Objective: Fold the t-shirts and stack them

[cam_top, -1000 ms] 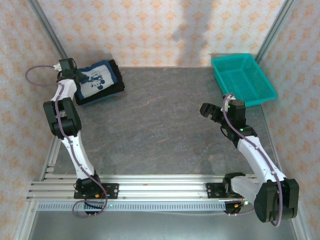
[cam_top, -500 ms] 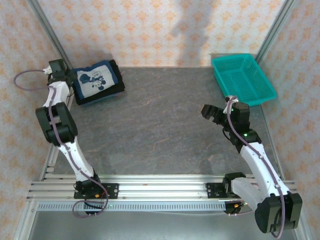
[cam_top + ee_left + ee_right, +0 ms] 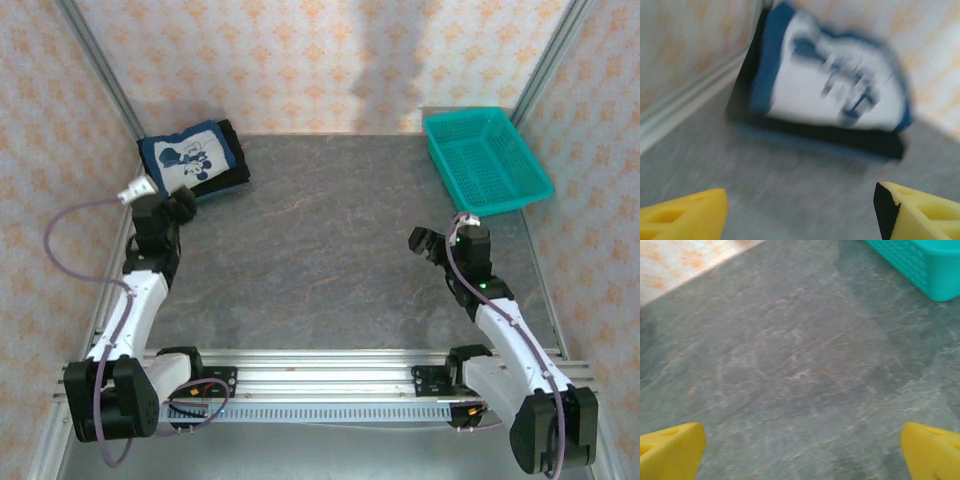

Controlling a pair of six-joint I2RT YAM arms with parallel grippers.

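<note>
Navy mouse-print t-shirt [image 3: 188, 160] sits folded on black t-shirt [image 3: 233, 162], upper left of frame, on counter [image 3: 320, 240]. Left tool [image 3: 184, 204] open, empty, just below stack. Right tool [image 3: 421, 242] open, empty, center right.

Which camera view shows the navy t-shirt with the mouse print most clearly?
The top external view: the navy t-shirt lies sharp and whole, folded on the black t-shirt. The left wrist view shows it closer but blurred.

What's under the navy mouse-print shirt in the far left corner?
A black t-shirt lies under the navy t-shirt, its dark edges showing along the near and right sides. The rest is covered, so its fold can't be judged.
</note>
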